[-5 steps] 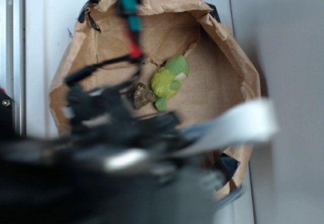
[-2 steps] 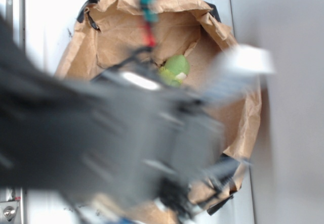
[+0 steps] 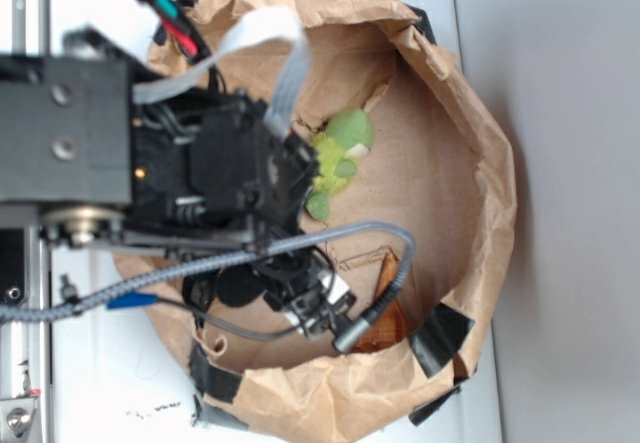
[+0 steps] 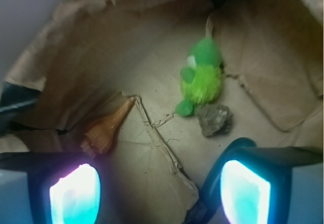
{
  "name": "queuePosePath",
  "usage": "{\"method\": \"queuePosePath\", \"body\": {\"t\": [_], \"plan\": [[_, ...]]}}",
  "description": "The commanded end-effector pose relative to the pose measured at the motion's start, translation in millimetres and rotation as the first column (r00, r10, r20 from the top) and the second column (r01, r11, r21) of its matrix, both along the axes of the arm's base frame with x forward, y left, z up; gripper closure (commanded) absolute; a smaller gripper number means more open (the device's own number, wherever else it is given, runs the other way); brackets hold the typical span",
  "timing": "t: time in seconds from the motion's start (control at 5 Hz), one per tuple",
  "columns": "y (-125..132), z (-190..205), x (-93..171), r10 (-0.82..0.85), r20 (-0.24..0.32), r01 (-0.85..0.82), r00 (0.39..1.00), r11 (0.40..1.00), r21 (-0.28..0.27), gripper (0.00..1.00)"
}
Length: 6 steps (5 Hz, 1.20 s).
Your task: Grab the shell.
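The shell (image 4: 106, 128) is glossy orange-brown and cone-shaped. It lies on the brown paper floor of the bag with its point toward the middle. My gripper (image 4: 159, 183) hovers above the paper, open, with nothing between its two lit fingers (image 4: 73, 193). The shell is just ahead of the left finger and apart from it. In the exterior view the shell (image 3: 384, 281) shows at the bag's lower right, partly crossed by a grey cable. There, my gripper shows beside the shell.
A fuzzy green plush toy (image 4: 202, 77) (image 3: 340, 158) lies mid-bag, with a dull brown rock (image 4: 215, 120) touching it, ahead of the right finger. Crumpled paper bag walls (image 3: 480, 163) ring the floor. A torn paper flap (image 4: 162, 143) runs between the fingers.
The arm, a blur sweeping across the bag before, now stands sharp over its left half. It covers the rock in the exterior view, and the shell has come into sight.
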<state>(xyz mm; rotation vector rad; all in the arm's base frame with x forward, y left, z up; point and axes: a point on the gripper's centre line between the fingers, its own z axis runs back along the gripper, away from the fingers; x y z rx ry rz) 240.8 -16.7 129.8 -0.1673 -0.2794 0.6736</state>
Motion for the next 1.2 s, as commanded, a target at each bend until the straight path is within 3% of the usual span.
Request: {"method": "queuePosePath", "body": {"t": [0.0,0.4,0.6,0.8,1.0], "plan": [[-16.5,-20.9,20.0,0.272,-0.043,-0.274,0.961,0.960,-0.053,0.00],[-41.2,-37.2,49.0,0.466,-0.049,-0.468,0.884,0.883,-0.034,0.00],[-38.9,-41.6,69.0,0.511,-0.046,-0.513,0.858,0.858,-0.034,0.00],[-57.4,-53.8,53.7,0.526,-0.047,-0.526,0.849,0.850,-0.009,0.00],[-62.9,-74.8,53.0,0.542,-0.095,-0.540,0.835,0.840,0.052,0.00]]}}
